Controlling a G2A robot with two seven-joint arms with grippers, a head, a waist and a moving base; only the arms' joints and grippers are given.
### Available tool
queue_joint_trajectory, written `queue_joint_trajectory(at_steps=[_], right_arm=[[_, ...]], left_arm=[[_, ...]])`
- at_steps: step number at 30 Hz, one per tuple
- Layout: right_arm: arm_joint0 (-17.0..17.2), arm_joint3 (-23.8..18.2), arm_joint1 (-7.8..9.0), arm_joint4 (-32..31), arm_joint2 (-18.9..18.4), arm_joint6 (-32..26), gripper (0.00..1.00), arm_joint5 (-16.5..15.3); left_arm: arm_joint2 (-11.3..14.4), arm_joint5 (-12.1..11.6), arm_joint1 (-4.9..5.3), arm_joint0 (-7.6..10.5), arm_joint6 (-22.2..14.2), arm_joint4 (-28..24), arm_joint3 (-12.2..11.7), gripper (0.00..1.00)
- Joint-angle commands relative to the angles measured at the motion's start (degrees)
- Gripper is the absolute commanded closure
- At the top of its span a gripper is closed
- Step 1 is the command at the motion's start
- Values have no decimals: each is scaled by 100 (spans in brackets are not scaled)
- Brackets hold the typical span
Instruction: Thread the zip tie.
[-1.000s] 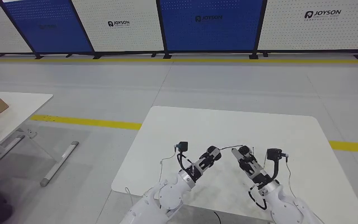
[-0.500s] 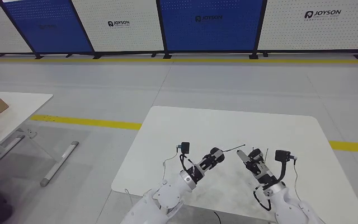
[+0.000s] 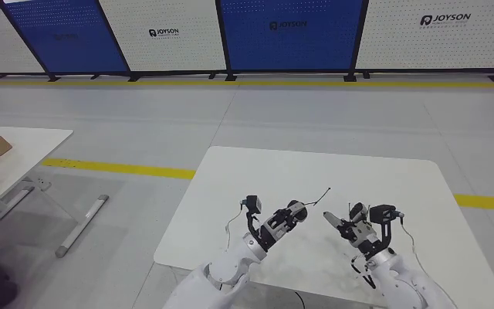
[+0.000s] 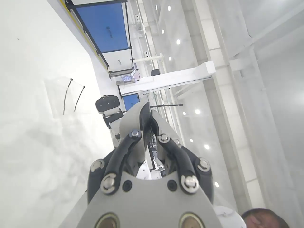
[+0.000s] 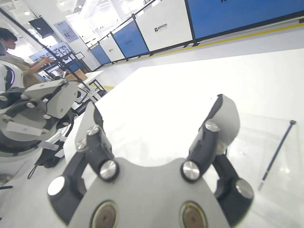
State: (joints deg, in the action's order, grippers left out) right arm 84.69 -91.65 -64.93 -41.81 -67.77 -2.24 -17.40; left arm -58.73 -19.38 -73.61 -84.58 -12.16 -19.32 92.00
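Observation:
A thin black zip tie (image 3: 316, 199) sticks out from my left gripper (image 3: 299, 210), which is shut on one end of it above the white table (image 3: 309, 166). In the left wrist view the zip tie (image 4: 166, 105) runs sideways from the closed fingertips (image 4: 146, 110), and its small head is at the free end. My right gripper (image 3: 340, 219) is a little to the right of the tie, apart from it. Its fingers (image 5: 225, 110) stand wide open with nothing between them. The left gripper (image 5: 47, 105) shows off to one side in the right wrist view.
A clear flat tray (image 4: 54, 91) lies on the table by the right arm with two spare black zip ties (image 4: 79, 98) on it; one spare tie (image 5: 277, 153) lies close to the right gripper. A second white table (image 3: 23, 151) stands far left.
The right gripper has let go of the tie, opened and moved a little to the right. The tie's free end has swung up and away, held by the left gripper alone.

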Motion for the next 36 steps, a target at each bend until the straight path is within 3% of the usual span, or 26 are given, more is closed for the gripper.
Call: queue_joint_trajectory(at_steps=[1,10,12,17,25,29,36], right_arm=[[0,0,0,0,0,-1,0,-1],[-230,219,-73,151,243,-335,0,-55],[-284,251,-102,154,312,-262,63,-6],[-389,284,-156,40,467,-247,76,134],[-486,327,-214,-71,613,-314,73,217],[-503,331,-229,-71,608,-325,76,190],[-487,307,-242,-120,597,-356,71,73]], left_arm=[[0,0,0,0,-3,-2,0,100],[138,20,-40,76,440,422,-49,100],[174,11,-51,93,549,529,-70,100],[290,71,-87,163,663,563,-180,100],[390,123,-126,304,673,576,-341,100],[415,168,-141,357,720,612,-401,100],[462,202,-169,429,809,681,-487,100]])
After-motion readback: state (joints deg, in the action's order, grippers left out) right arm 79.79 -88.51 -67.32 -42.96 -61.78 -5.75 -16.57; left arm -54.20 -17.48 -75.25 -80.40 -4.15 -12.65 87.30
